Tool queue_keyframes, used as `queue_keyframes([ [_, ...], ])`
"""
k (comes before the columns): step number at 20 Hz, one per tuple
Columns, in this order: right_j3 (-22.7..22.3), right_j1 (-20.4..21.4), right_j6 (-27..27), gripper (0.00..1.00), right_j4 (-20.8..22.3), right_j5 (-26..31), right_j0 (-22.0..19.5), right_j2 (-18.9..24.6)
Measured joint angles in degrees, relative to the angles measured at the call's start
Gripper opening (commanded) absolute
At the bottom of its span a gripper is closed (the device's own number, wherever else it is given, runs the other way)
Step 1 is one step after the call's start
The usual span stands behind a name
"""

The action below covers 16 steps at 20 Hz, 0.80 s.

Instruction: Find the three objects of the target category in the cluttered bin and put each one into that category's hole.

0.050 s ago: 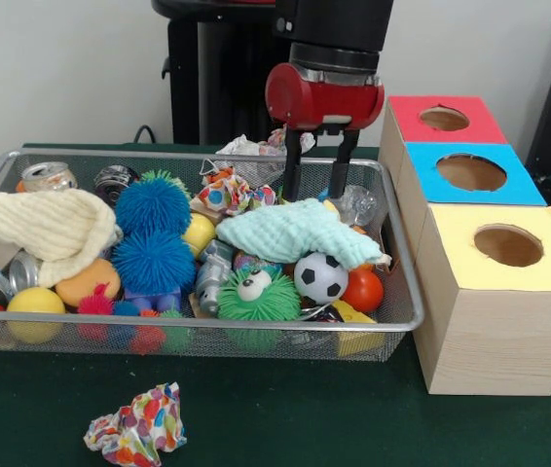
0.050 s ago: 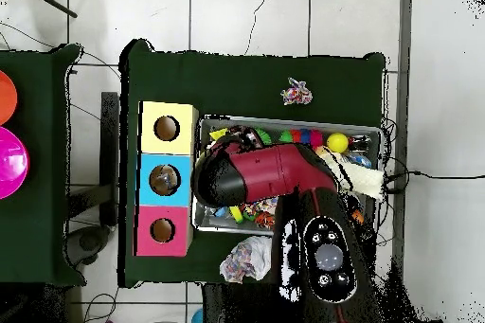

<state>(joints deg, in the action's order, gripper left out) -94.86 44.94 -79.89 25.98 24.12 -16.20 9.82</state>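
The gripper hangs over the far right part of the wire bin, its two dark fingers spread apart and empty, tips just above or at the mint cloth that lies draped over the clutter. Beside the bin stands a row of three boxes, each with a round hole: red box farthest, blue box in the middle, yellow box nearest. The target category is not stated, so which items belong to it cannot be told; candidates in the bin include the soccer ball, the blue spiky balls, the yellow ball, crushed cans and crumpled paper. One paper wad lies on the green table outside the bin; the overhead view shows another wad on the other side. The step in hand appears to be searching for another grasp. The next move likely calls for a rise and a move back, open and empty, before any lift clear of the bin wall toward the matching hole; the cloth may snag or drag neighbours.
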Motion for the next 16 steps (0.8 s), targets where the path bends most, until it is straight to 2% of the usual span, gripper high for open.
queue_keyframes([
  [7,-3.47,5.31,0.0,1.0,-1.06,0.0,-2.77,1.49],
  [16,-6.6,8.14,0.0,1.0,-0.88,0.0,-2.48,1.5],
])
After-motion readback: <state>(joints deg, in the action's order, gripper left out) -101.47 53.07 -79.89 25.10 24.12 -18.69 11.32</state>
